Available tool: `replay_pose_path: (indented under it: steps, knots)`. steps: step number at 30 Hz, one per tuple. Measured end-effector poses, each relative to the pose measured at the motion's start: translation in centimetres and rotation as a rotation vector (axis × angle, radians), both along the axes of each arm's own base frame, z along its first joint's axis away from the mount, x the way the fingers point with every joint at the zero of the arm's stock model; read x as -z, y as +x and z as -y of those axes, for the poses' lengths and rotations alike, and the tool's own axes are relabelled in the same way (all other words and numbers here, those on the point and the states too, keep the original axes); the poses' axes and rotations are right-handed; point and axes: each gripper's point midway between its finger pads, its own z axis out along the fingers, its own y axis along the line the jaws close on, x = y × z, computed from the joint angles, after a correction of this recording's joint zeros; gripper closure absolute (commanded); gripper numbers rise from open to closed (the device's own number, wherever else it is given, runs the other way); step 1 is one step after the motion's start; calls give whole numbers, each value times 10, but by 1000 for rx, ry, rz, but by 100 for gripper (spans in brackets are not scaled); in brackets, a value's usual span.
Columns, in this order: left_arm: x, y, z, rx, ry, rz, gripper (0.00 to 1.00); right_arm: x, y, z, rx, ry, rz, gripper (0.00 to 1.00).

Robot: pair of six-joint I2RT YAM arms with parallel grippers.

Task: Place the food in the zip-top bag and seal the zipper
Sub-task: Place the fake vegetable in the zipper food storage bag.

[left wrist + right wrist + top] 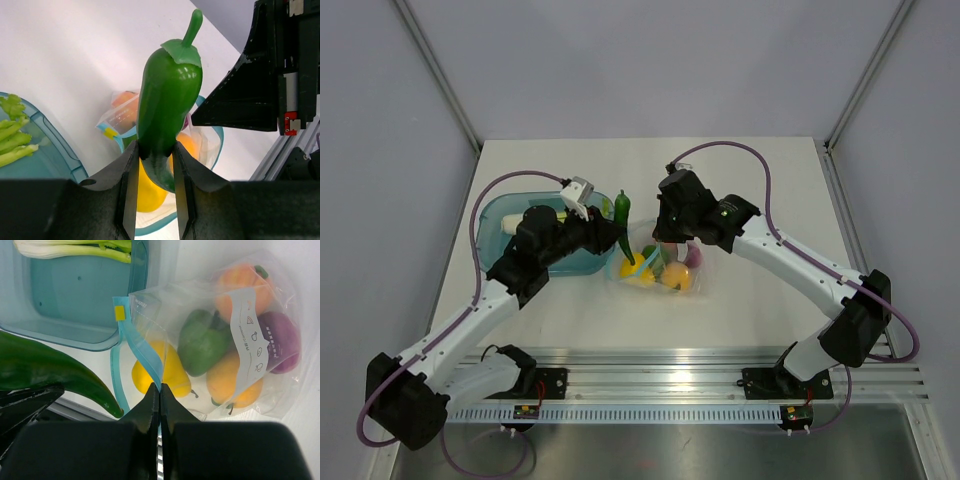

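Note:
My left gripper (156, 165) is shut on the lower end of a long green pepper (170, 95), held stem-up just above the open mouth of the zip-top bag (207, 145). From above, the pepper (623, 222) hangs at the bag's (665, 270) left edge. My right gripper (160, 388) is shut on the light-blue zipper (141, 351), lifting one lip of the mouth. Inside the bag lie food pieces: a yellow one (170, 372), a green one (202, 342), two orange ones (242, 287) and a purple one (277, 342).
A teal tray (505, 215) stands left of the bag, with green stalks (75, 249) lying in it. The right arm's black wrist (270, 75) is close beside the pepper. A metal rail (660, 375) runs along the near table edge.

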Motion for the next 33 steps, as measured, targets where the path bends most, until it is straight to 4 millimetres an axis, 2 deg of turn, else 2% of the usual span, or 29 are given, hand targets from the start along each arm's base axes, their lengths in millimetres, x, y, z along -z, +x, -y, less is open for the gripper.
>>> replay_pose_path:
  steps: [3, 10, 13, 22, 33]
  knots:
    - [6, 0, 3, -5, -26, -7, 100, 0, 0, 0, 0, 1, -1, 100]
    - [51, -6, 19, -2, -22, -105, 100, 0, -1, -4, -2, 24, -6, 100]
    - [63, -12, 23, -4, -23, -131, 100, 2, -2, -5, -2, 33, -13, 100]
    - [69, -20, 28, 19, -35, -155, 100, 2, -2, -9, 1, 55, -17, 100]
    - [84, -32, 40, 153, 52, -211, 100, 2, -3, -7, 2, 55, -19, 100]
